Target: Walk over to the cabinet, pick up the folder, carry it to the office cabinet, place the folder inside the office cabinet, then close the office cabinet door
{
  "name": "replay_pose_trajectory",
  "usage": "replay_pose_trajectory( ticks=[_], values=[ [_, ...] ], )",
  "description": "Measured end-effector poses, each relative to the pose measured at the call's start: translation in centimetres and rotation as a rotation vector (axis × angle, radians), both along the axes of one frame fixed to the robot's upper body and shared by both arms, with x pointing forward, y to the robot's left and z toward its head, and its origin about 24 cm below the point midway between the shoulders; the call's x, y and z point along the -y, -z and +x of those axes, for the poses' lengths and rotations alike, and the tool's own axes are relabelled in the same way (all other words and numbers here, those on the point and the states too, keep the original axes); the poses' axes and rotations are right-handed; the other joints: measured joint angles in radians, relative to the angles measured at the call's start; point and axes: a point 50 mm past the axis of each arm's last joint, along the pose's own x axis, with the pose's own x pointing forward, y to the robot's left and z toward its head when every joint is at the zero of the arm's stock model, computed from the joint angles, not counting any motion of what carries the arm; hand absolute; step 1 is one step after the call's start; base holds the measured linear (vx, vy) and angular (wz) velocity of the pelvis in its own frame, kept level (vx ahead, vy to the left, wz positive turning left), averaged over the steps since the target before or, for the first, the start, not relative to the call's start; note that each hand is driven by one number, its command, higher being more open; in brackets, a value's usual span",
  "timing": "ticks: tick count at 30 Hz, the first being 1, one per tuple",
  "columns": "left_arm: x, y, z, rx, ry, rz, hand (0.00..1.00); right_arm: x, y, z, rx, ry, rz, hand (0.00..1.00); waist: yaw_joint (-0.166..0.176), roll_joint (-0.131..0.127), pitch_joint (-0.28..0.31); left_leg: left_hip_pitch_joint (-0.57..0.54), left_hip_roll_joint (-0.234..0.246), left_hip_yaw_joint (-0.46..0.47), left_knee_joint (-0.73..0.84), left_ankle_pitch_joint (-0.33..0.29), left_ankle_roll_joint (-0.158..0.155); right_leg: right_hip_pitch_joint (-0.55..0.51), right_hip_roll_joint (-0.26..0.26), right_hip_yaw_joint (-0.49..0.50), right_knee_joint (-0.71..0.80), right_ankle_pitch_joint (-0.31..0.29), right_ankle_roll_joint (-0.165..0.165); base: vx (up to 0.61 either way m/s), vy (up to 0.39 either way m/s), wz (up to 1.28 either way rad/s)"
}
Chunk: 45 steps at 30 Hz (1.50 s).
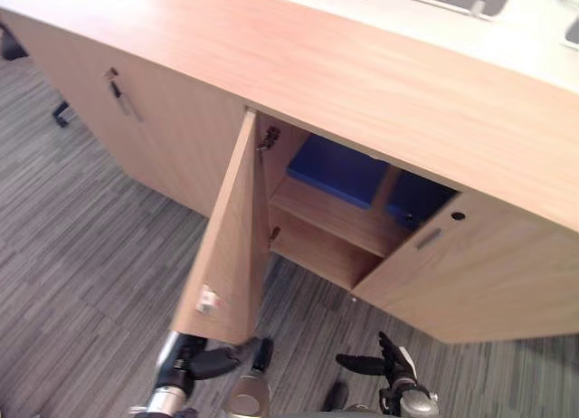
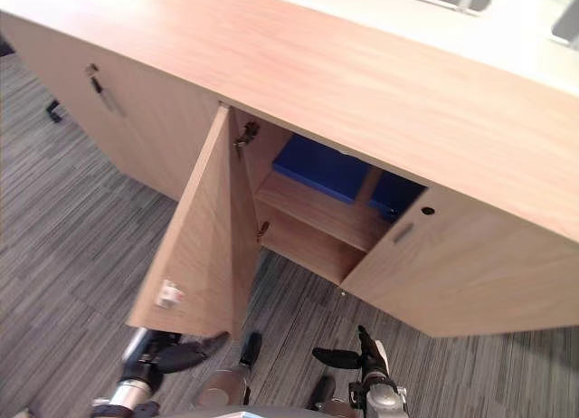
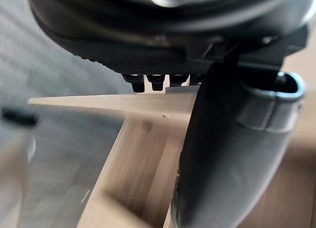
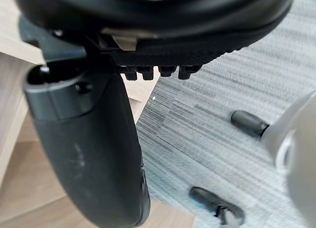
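Folder (image 1: 336, 169) on shelf (image 1: 330, 216) inside cabinet (image 1: 362, 79)

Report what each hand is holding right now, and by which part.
Nothing is held. The left hand is open at the lower corner of the cabinet door, the right hand open over the carpet; the blue folder lies inside the cabinet.

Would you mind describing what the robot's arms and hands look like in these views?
Both arms are silver-grey metal with rounded wrist cuffs. The left robot hand and the right robot hand are black with slim fingers; a small white patch shows on the right one. Up close, each palm has a finely textured black pad, and each thumb is a thick, smooth, dark casing.
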Motion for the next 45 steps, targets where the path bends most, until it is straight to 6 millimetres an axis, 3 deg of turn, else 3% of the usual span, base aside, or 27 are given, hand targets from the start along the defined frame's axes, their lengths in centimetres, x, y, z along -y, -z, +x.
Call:
replay_pose_trajectory(
  ticks=[3, 7, 10, 13, 19, 26, 31, 35, 40, 45],
  values=[
    [2.3, -0.1, 2.6, 0.059, 0.121, 0.016, 1.0, 0.2, -0.6, 1.2, 0.038, 0.002, -0.009, 1.0, -0.027, 0.02, 0.013, -0.037, 0.008, 0.056, 0.003, 0.008, 0.011, -0.06, 0.008, 0.057, -0.017, 0.049, -0.005, 0.03, 0.016, -0.56],
    [3.6, -0.9, 6.9, 0.159, 0.237, 0.095, 1.0, 0.2, -1.4, 2.8, 0.09, -0.022, -0.033, 1.0, -0.081, 0.022, 0.022, -0.056, 0.014, 0.14, 0.004, 0.007, 0.014, -0.107, 0.018, 0.144, -0.053, 0.101, -0.004, 0.05, 0.017, -0.68],
    [2.9, -2.4, 10.4, 0.24, 0.296, 0.183, 1.0, 0.6, -2.3, 3.9, 0.144, -0.032, -0.049, 1.0, -0.134, 0.019, 0.036, -0.052, 0.017, 0.204, 0.004, -0.001, 0.017, -0.131, 0.021, 0.209, -0.069, 0.128, -0.003, 0.01, 0.022, -0.62],
    [1.2, -4.0, 12.5, 0.297, 0.328, 0.287, 1.0, 1.6, -2.8, 4.4, 0.156, -0.041, -0.08, 1.0, -0.164, 0.014, 0.047, -0.035, 0.02, 0.283, 0.004, -0.014, 0.019, -0.148, 0.026, 0.287, -0.089, 0.159, -0.002, -0.01, 0.019, -0.74],
    [-1.4, -5.1, 13.7, 0.329, 0.186, 0.386, 1.0, 2.8, -2.3, 3.1, 0.104, -0.052, -0.11, 1.0, -0.2, 0.008, 0.05, 0.026, 0.025, 0.401, 0.004, -0.055, 0.005, -0.153, 0.038, 0.386, -0.106, 0.167, 0.003, 0.01, 0.002, -0.62],
    [-1.2, -5.8, 15.7, 0.372, 0.044, 0.456, 1.0, 1.6, -1.3, 1.6, 0.048, -0.045, -0.075, 1.0, -0.219, 0.006, 0.049, 0.053, 0.035, 0.406, 0.004, -0.056, 0.005, -0.125, 0.052, 0.387, -0.115, 0.187, -0.007, 0.04, -0.023, -0.09],
    [-0.3, -5.3, 15.4, 0.364, -0.01, 0.407, 1.0, 1.2, -1.3, 1.7, 0.053, -0.043, -0.062, 1.0, -0.217, 0.001, 0.045, 0.071, 0.034, 0.406, 0.004, -0.059, 0.005, -0.106, 0.05, 0.387, -0.115, 0.187, -0.007, 0.0, -0.002, -0.01],
    [-0.1, -3.3, 13.5, 0.284, -0.054, 0.356, 1.0, 1.2, -1.2, 1.6, 0.051, -0.02, -0.053, 1.0, -0.216, 0.003, 0.04, 0.097, 0.032, 0.404, 0.004, -0.064, 0.002, -0.083, 0.048, 0.384, -0.117, 0.173, 0.002, -0.01, 0.0, 0.01],
    [-1.0, 2.0, 8.1, 0.018, -0.155, 0.258, 1.0, 2.0, -1.1, 1.1, 0.034, 0.033, -0.058, 1.0, -0.211, 0.008, -0.002, 0.115, 0.033, 0.383, 0.004, -0.075, -0.007, -0.052, 0.046, 0.356, -0.121, 0.145, -0.01, 0.01, -0.008, 0.13],
    [-3.1, 6.3, 2.9, -0.251, -0.243, 0.249, 1.0, 3.0, -1.0, 0.4, 0.017, 0.071, -0.077, 1.0, -0.185, 0.026, -0.032, 0.141, 0.033, 0.363, 0.004, -0.088, -0.004, -0.016, 0.044, 0.336, -0.121, 0.132, 0.001, 0.04, -0.01, 0.13]
  ],
)
